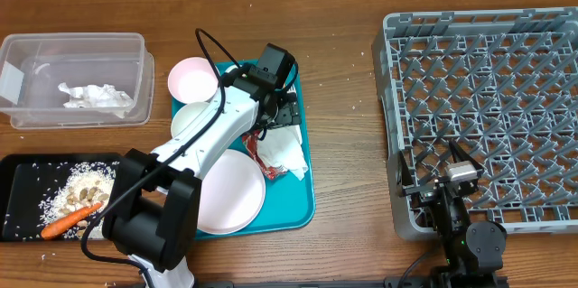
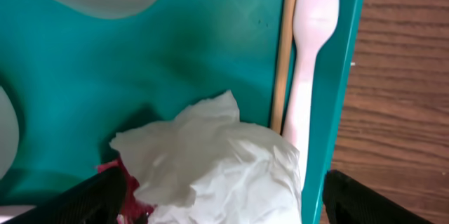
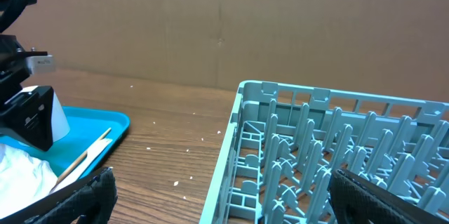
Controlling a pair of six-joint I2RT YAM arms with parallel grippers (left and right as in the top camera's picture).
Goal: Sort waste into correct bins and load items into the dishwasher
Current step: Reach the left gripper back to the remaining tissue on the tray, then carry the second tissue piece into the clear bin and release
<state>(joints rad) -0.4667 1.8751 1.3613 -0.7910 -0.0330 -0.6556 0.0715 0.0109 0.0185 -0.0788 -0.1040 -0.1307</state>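
Note:
My left gripper [image 2: 217, 208] is open low over the teal tray [image 1: 305, 199], its fingers on either side of a crumpled white napkin [image 2: 217, 168], which also shows from overhead [image 1: 287, 151]. A red wrapper [image 2: 118, 180] lies at the napkin's left edge. A pale fork [image 2: 309, 76] lies along the tray's right rim beside a thin wooden stick [image 2: 280, 62]. A white plate [image 1: 230, 190] and two small bowls [image 1: 192, 78] [image 1: 192, 122] sit on the tray. My right gripper [image 3: 231, 206] is open and empty at the near left corner of the grey dish rack [image 1: 488, 98].
The clear tub [image 1: 27, 58] at the far left holds a crumpled napkin [image 1: 95, 97]. The black tray [image 1: 18, 175] at the front left holds rice scraps [image 1: 86, 184] and a carrot piece [image 1: 68, 223]. White crumbs dot the wood between tray and rack.

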